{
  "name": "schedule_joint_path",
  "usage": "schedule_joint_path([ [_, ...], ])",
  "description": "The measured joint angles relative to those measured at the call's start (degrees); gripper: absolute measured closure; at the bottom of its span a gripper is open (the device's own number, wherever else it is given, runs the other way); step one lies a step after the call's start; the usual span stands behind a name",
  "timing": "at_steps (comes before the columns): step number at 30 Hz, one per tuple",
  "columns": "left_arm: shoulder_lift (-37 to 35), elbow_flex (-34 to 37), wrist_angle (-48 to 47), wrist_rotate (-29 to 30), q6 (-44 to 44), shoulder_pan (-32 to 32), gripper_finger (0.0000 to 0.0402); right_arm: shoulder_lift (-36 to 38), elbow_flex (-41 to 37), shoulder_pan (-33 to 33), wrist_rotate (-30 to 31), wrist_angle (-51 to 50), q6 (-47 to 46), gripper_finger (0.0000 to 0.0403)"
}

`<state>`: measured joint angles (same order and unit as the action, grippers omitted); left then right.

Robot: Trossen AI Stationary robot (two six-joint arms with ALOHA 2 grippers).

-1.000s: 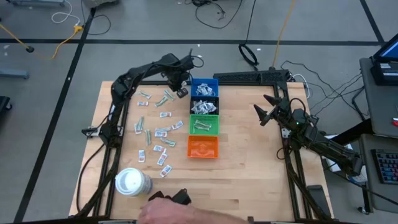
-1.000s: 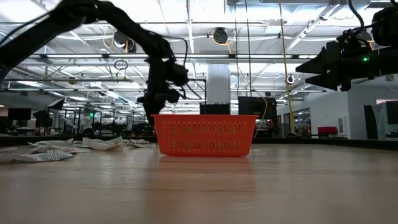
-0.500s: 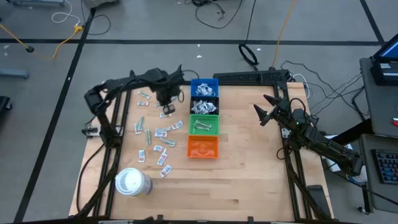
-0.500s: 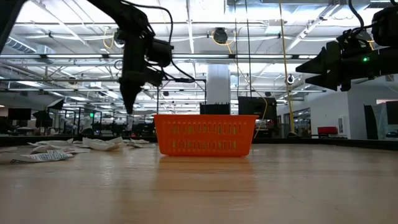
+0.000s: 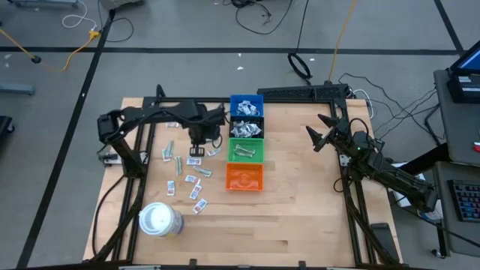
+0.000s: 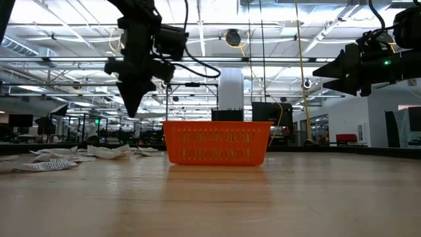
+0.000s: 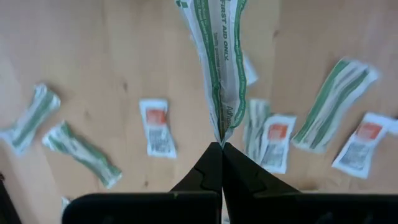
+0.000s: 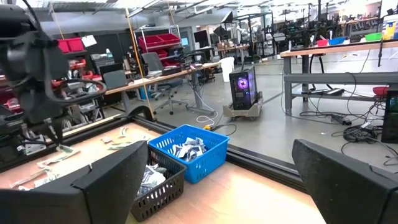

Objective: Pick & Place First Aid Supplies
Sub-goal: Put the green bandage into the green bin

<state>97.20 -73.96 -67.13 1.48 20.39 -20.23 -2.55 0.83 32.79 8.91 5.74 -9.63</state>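
Note:
My left gripper (image 5: 199, 139) points down over the scattered first aid supplies (image 5: 191, 171), left of the green bin (image 5: 246, 149). It is shut on a slim white wrapper with green print (image 7: 219, 62). In the low view the gripper (image 6: 131, 110) hangs well above the table, left of the orange bin (image 6: 217, 142). Loose packets lie flat on the wood under it: white ones with red marks (image 7: 157, 126) and green-striped ones (image 7: 84, 154). My right gripper (image 5: 318, 136) waits open at the table's right side, pointing level. My left gripper pinches one narrow end of the green-printed wrapper (image 7: 221, 133) between its two fingertips. The fingers come from above, pointing down. The wrapper sticks out sideways from them, clear of the table and of the packets lying there.
A row of bins runs down the table's middle: blue (image 5: 246, 104) farthest, then black (image 5: 246, 127), green and orange (image 5: 244, 178). The blue and black ones hold packets. A large white tub (image 5: 160, 220) stands near the front left corner. Bare wood (image 5: 300, 202) lies right of the bins.
My left gripper has gone from beside the blue bin toward the table's near edge and slightly left, staying shut and rolling about its downward axis. It now hangs over the scattered packets. A person's hand at the near edge has gone out of view.

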Motion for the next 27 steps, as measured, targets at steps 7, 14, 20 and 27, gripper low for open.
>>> schedule_joint_path([
  [7,5.8,-7.9,-1.7,-0.1,-2.9,3.1,0.0401,0.0,0.0,0.0,0.0,0.0,0.0,0.0009],
  [14,12.0,-17.4,-4.8,-0.1,-3.6,4.7,0.0401,0.0,0.0,0.0,0.0,0.0,0.0,0.0009],
  [20,18.0,-25.6,-7.8,0.0,-3.1,5.6,0.0401,0.0,0.0,0.0,0.0,0.0,0.0,0.0009],
  [27,24.4,-33.6,-8.7,-0.1,-2.9,7.3,0.0401,0.0,0.0,0.0,0.0,0.0,0.0,0.0009],
])
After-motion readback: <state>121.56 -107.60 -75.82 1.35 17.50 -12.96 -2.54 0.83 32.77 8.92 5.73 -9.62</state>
